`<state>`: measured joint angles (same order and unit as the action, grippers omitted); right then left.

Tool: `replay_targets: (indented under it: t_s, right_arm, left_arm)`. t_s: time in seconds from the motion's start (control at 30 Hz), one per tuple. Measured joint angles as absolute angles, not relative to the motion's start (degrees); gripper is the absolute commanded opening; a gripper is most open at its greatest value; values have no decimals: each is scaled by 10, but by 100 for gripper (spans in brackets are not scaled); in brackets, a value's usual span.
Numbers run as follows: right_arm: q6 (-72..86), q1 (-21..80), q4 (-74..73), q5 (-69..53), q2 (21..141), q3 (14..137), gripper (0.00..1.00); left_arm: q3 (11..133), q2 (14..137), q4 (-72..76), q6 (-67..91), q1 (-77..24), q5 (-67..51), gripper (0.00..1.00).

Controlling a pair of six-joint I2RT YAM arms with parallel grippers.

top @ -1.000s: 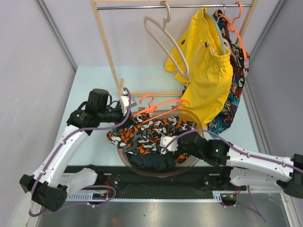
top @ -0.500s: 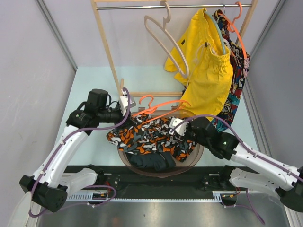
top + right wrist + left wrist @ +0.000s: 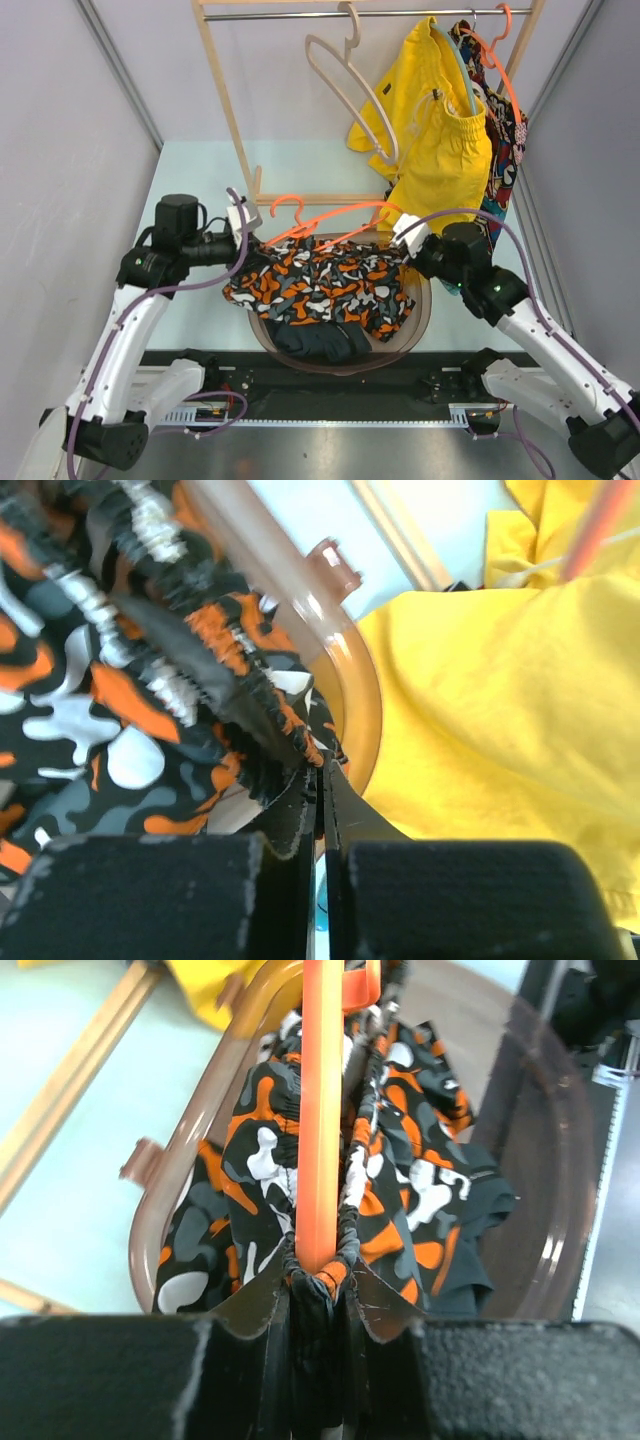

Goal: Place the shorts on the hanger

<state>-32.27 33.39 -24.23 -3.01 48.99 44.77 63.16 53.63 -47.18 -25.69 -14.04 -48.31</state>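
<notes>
Both arms shifted since a second ago: the left slid leftward, the right swung up to the bowl (image 3: 425, 325) rim. Left gripper (image 3: 320, 1280), elbow bent, clamps the hanger (image 3: 322, 224) bar plus waistband. The shorts (image 3: 320, 285) drape over the bowl, and the right gripper (image 3: 318, 772) is pinched tight on their edge.

Left gripper (image 3: 318, 1280) clamped narrowly ajar; right gripper (image 3: 322, 775) apparently pinched fully closed

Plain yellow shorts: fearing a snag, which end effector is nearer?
Right. The right end effector sits just below the plain yellow shorts; the left end effector holds the thin orange plastic hanger, farther left.
</notes>
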Motion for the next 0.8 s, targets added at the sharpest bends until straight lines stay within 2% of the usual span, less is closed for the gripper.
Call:
replay_targets:
  t_s: [0.17, 0.3, 0.53, 0.8]
  right_arm:
    - [-283, 241, -258, -133, 500, 486, 0]
    - [-259, 201, -278, -190, 521, 517, 0]
    - [-248, 192, -326, -229, 533, 561, 0]
    - [-265, 213, -366, -227, 531, 587, 0]
  left_arm:
    - [626, 498, -486, -298, -140, -519, 0]
    - [627, 501, -538, -390, -139, -518, 0]
    - [641, 543, -633, -522, -140, -481, 0]
    - [644, 550, -612, -519, -169, -416, 0]
